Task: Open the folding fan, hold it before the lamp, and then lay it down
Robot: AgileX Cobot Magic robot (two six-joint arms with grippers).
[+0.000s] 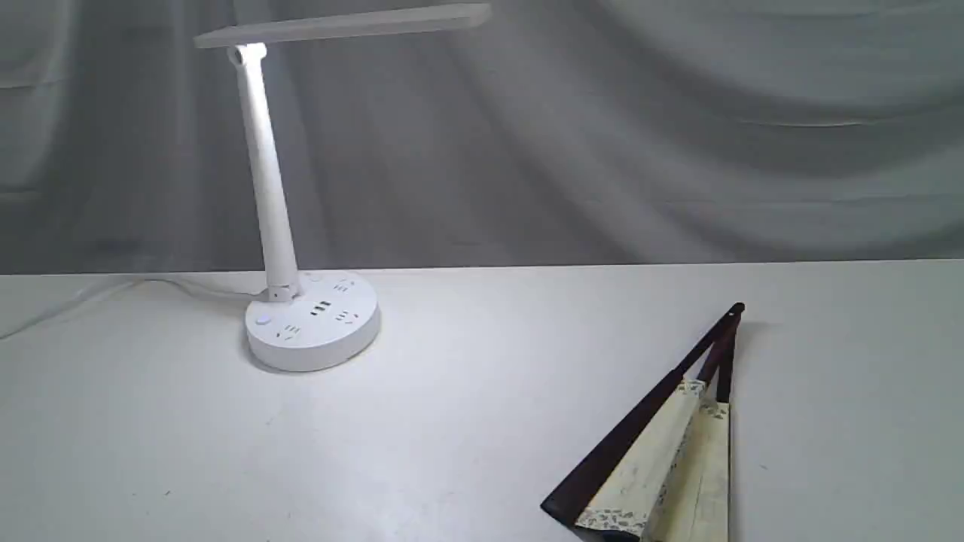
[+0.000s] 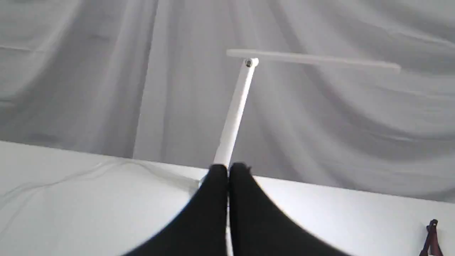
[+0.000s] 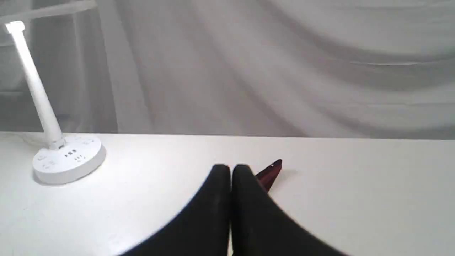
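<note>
White table (image 1: 467, 421), grey cloth (image 1: 678, 113) behind. The fan (image 1: 651, 463) lies barely open on the right, well apart from the lamp (image 1: 312, 324). My left gripper (image 2: 228, 170) and right gripper (image 3: 231, 170) are closed, empty. I think pinching paper could tear it.

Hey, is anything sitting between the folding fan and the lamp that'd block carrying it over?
Nothing visible does. In the exterior view only bare table lies between the folding fan at the right and the lamp at the left.
</note>
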